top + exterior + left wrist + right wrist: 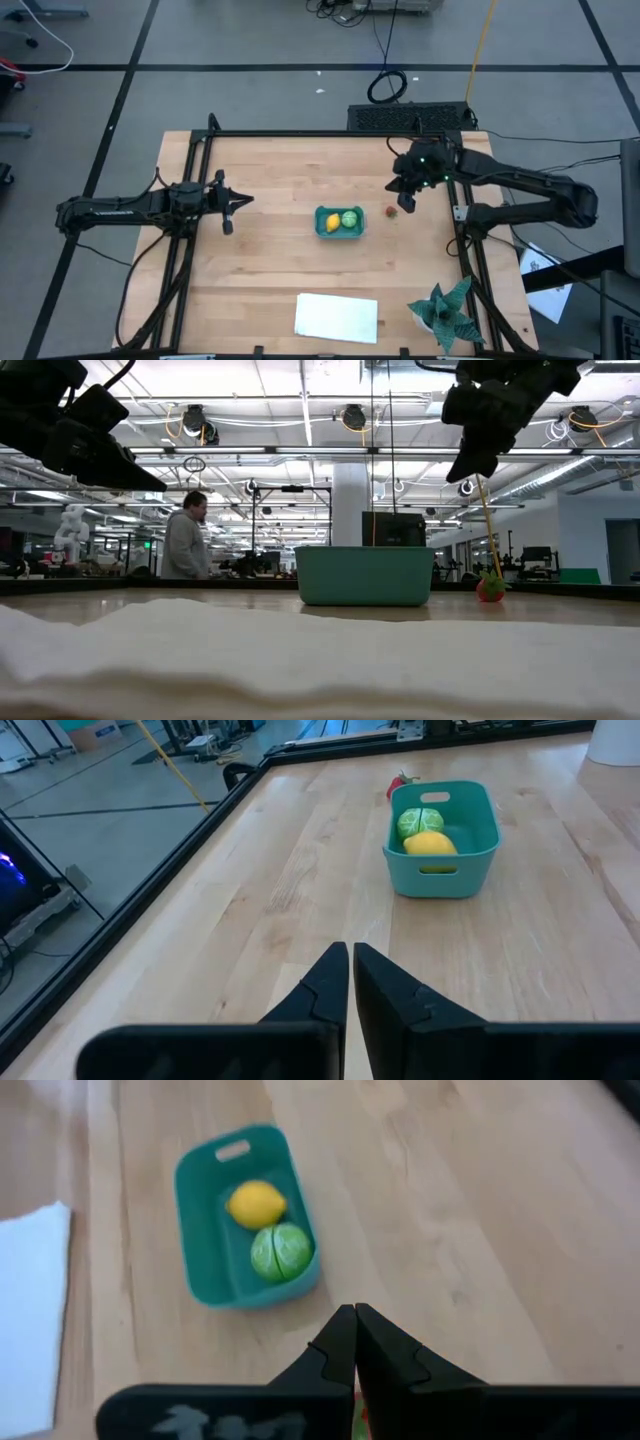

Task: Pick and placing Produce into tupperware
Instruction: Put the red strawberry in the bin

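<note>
A small teal-green rectangular plastic tub (339, 222) sat near the middle of the pale wooden surface (270, 260). Inside it lay a yellow lemon-shaped piece (331, 223) and a light green ball (350, 219), side by side and touching. A smaller dark red piece (391, 211) rested on the surface just beside the tub, on the side toward the right arm, outside its wall.

The right gripper (407, 202) hung above the surface near the red piece, raised clear of it in the low view, its fingers (343, 1342) pressed together and empty. The left gripper (230, 213) waited well apart from the tub on the other side, its fingers (330, 985) also closed with nothing between them.

A flat white rectangular cloth (336, 317) lay near the front edge, and a spiky teal-green plant (444, 310) stood at the front right corner. A person (186, 541) stood in the room beyond the surface.
</note>
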